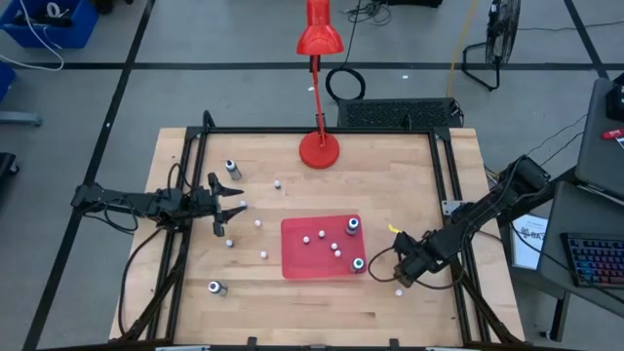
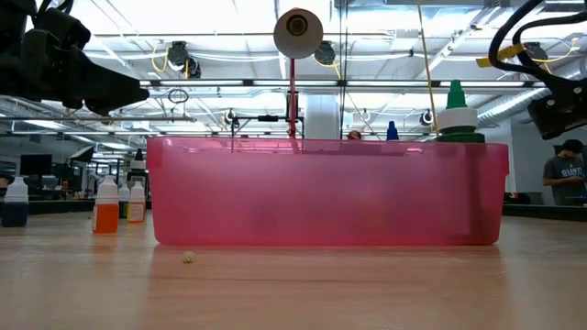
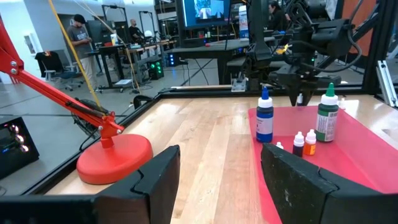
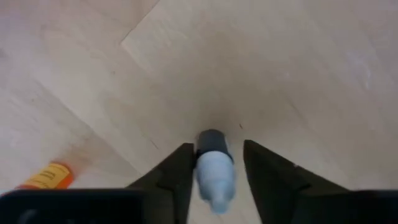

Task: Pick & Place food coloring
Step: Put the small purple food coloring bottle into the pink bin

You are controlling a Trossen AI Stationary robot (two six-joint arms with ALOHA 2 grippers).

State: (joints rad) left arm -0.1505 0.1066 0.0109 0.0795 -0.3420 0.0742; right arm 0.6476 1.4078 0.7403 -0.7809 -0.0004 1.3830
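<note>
The food coloring is scattered as tiny white-capped bottles on the wood and on the red mat (image 1: 322, 255). Larger vials stand at the far left (image 1: 232, 169), near left (image 1: 216, 288) and on the mat (image 1: 352, 226), (image 1: 359, 263). My right gripper (image 1: 402, 280) points down near the mat's near right corner, open. Its fingers stand on either side of one small bottle (image 4: 214, 171) with a white cap and dark body. My left gripper (image 1: 234, 208) hovers open at the table's left, level, facing the mat. The left wrist view shows blue (image 3: 265, 118) and green (image 3: 326, 118) vials on the mat. My right gripper comes from above, pointing down, with the small bottle's cap (image 4: 214, 177) between its two fingers. One finger (image 4: 181, 171) lies close against the cap and a gap shows at the other finger. Whether it touches the bottle, I cannot tell.
A red desk lamp stands with its base (image 1: 319, 149) at the table's far middle. An orange bottle (image 4: 46, 177) stands on the wood beside my right gripper. Black frame rails (image 1: 185, 175) run along the table's left and right sides. Bare wood lies along the near edge.
</note>
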